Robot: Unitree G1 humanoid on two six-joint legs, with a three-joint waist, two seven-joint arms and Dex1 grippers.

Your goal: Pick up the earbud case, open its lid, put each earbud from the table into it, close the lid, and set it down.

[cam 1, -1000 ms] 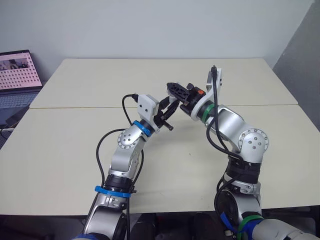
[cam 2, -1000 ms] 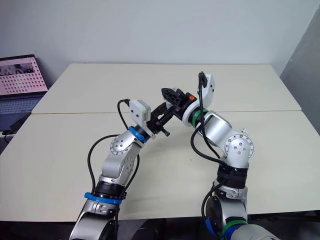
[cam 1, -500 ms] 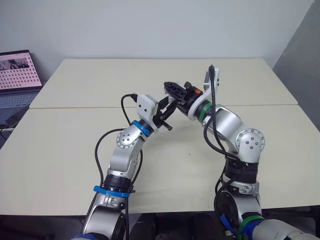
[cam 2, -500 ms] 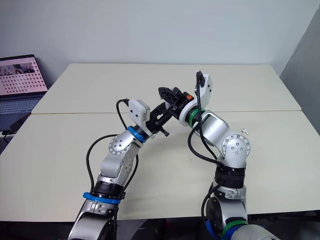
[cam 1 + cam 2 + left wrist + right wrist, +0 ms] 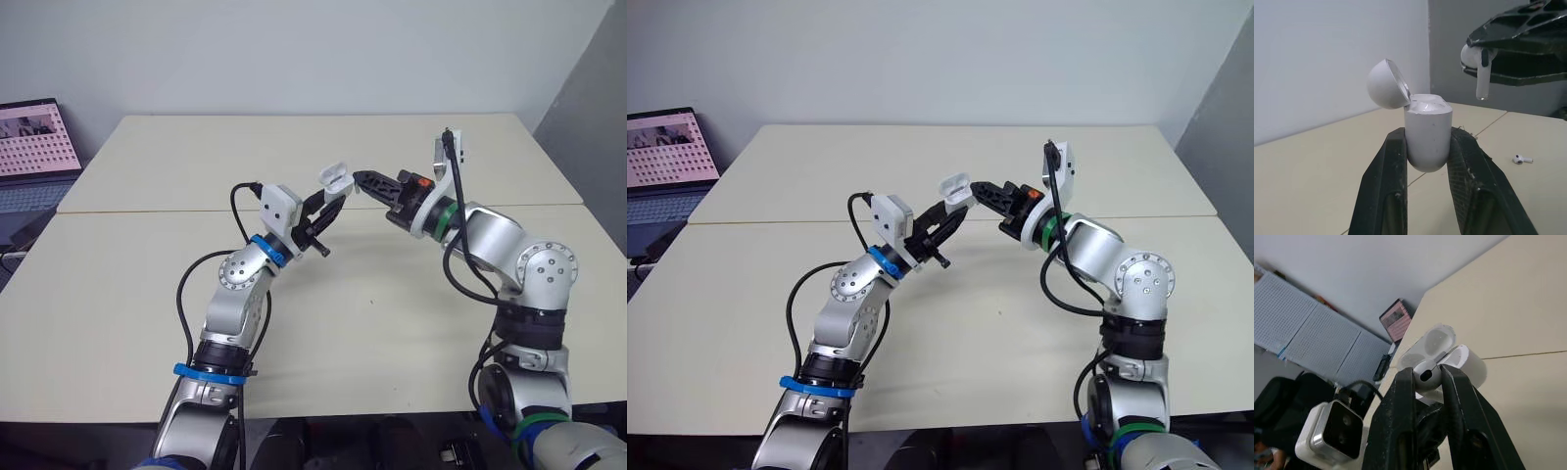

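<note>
From the head views, the white, glossy earbud case is held up above the middle of the counter, grasped by the left tool, with its lid swung open. The right tool points at it from just beside. The counter is two cream tops pushed together with a seam between them. An open laptop stands at its far left edge, and a plain pale wall rises behind.

In the left wrist view, the case's rounded body sits upright, pinched between the two black fingers, and the domed lid tilts back on its hinge. Near it, the right tool is clenched on a white earbud whose stem hangs down. A second earbud lies on the counter beyond.

In the right wrist view, the earbud's head, with a dark oval spot, is clamped between the fingers just in front of the open case.
</note>
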